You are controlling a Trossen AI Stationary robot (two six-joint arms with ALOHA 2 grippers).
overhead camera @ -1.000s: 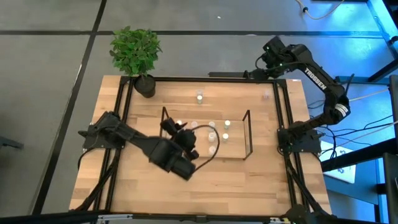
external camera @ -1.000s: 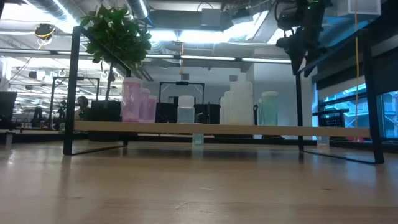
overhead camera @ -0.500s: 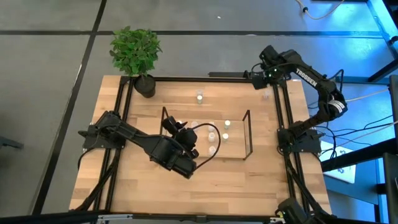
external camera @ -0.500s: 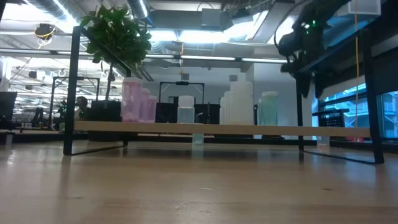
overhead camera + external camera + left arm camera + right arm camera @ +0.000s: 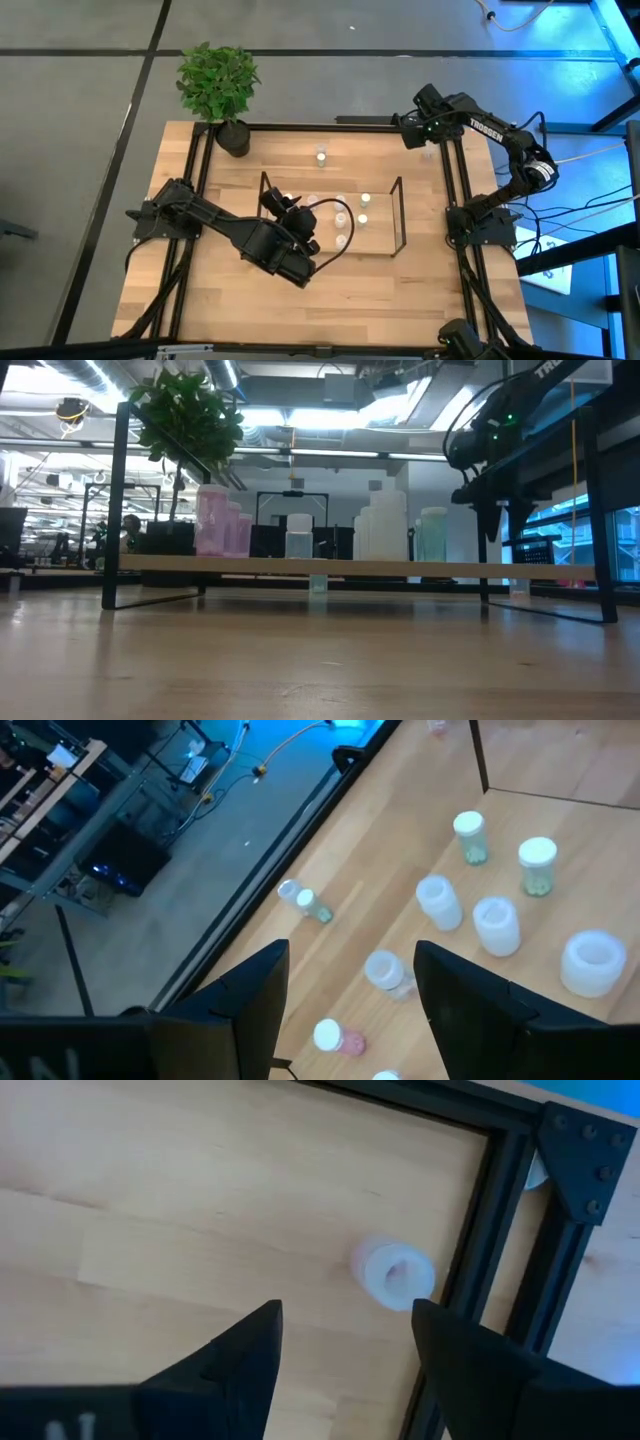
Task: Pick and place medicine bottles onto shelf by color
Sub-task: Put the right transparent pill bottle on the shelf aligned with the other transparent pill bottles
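My right gripper (image 5: 409, 133) is open and hangs over the table's far right corner; it also shows in the low view (image 5: 497, 520). In its wrist view (image 5: 345, 1350) a pale bottle with a whitish top (image 5: 394, 1275) stands on the table beside the black frame rail, beyond the fingertips and untouched. This bottle also shows in the high view (image 5: 428, 153). My left gripper (image 5: 305, 232) is open over the left part of the shelf (image 5: 398, 215). Several small bottles (image 5: 497, 923) stand on the shelf's board. One bottle (image 5: 384, 970) stands below the gap between my left fingers (image 5: 350, 1010).
A potted plant (image 5: 220, 85) stands at the far left corner. Two bottles stand on the table beyond the shelf. The black frame (image 5: 455, 180) runs around the table, with a rail right beside the corner bottle. The near half of the table is bare wood.
My right gripper has come down and moved toward the table's near side, from high over the far right corner to just above the bottle there. Its fingers stay open.
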